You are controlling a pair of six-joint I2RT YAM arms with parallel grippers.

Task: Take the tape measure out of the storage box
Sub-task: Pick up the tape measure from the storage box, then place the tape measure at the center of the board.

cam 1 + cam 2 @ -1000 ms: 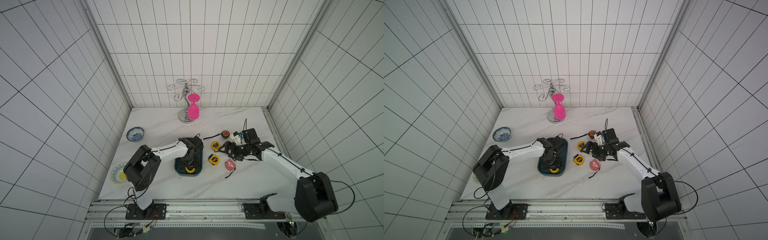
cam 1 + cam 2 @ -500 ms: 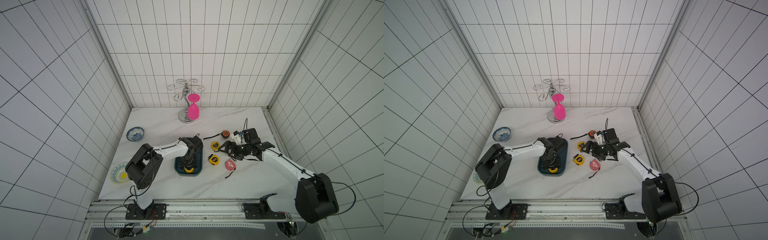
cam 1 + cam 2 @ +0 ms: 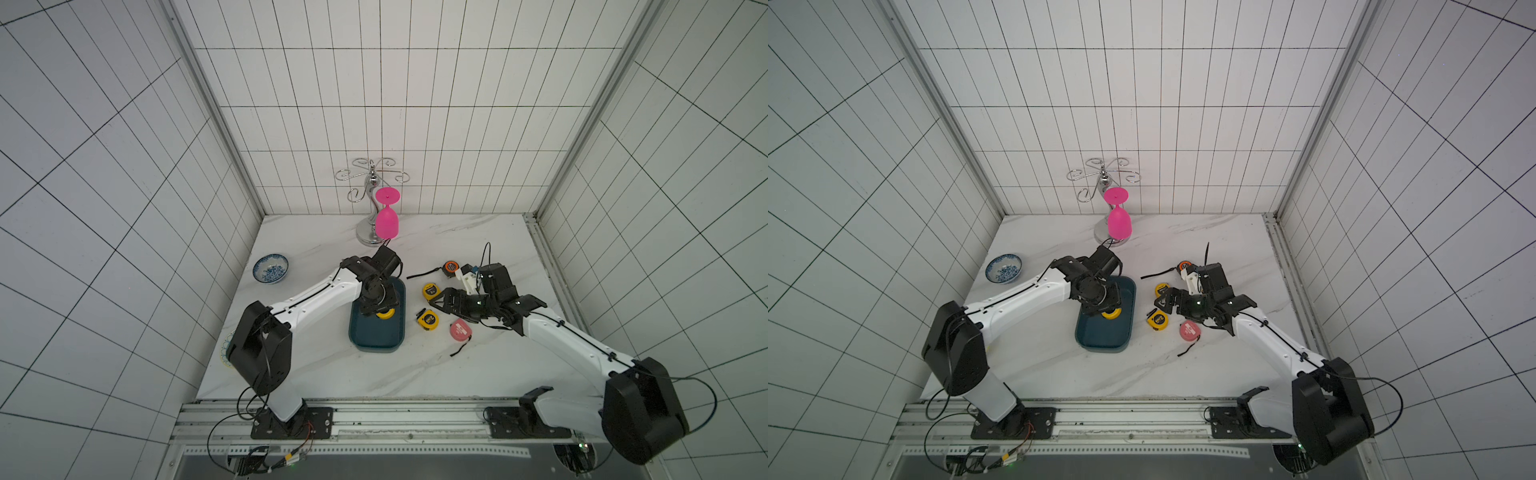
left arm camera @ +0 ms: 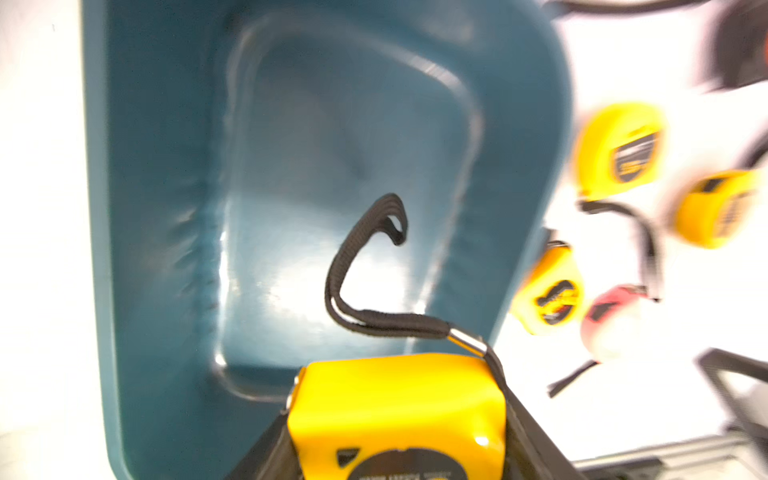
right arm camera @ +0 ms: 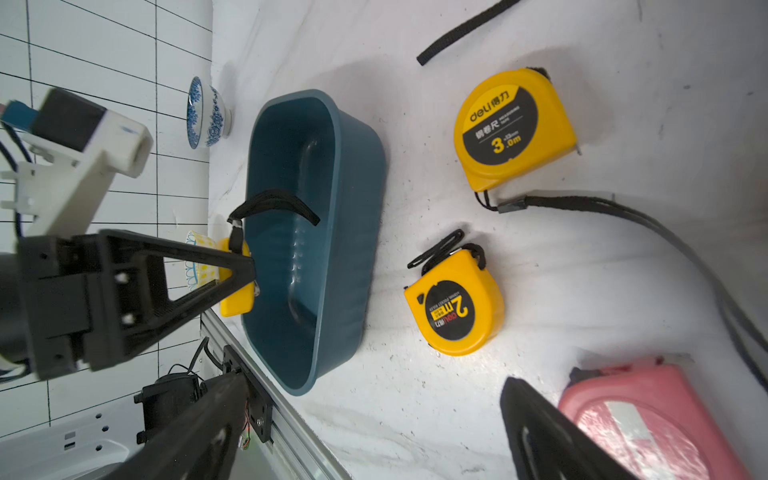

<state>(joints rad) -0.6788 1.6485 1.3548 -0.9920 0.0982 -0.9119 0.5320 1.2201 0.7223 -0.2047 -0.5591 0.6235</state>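
The storage box [image 3: 376, 341] [image 3: 1105, 337] is a dark teal bin on the marble table; its floor is bare in the left wrist view [image 4: 332, 145]. My left gripper [image 3: 380, 309] [image 4: 399, 449] is shut on a yellow tape measure [image 3: 385, 315] [image 3: 1112, 314] [image 4: 399, 399]. In the right wrist view the tape measure [image 5: 237, 301] hangs above the box's rim [image 5: 336, 137], its black strap drooping over the inside. My right gripper [image 3: 446, 303] [image 5: 370, 395] stands open and empty over the table, right of the box.
On the table right of the box lie three yellow tape measures [image 3: 430, 290] [image 3: 427, 319], a pink one [image 3: 460, 330] and an orange one [image 3: 450, 266], with loose black straps. A blue patterned bowl [image 3: 271, 268] stands at the left and a pink glass on a chrome stand [image 3: 387, 220] at the back.
My left gripper has shut on the yellow tape measure and raised it off the box floor. The right arm has moved a little.
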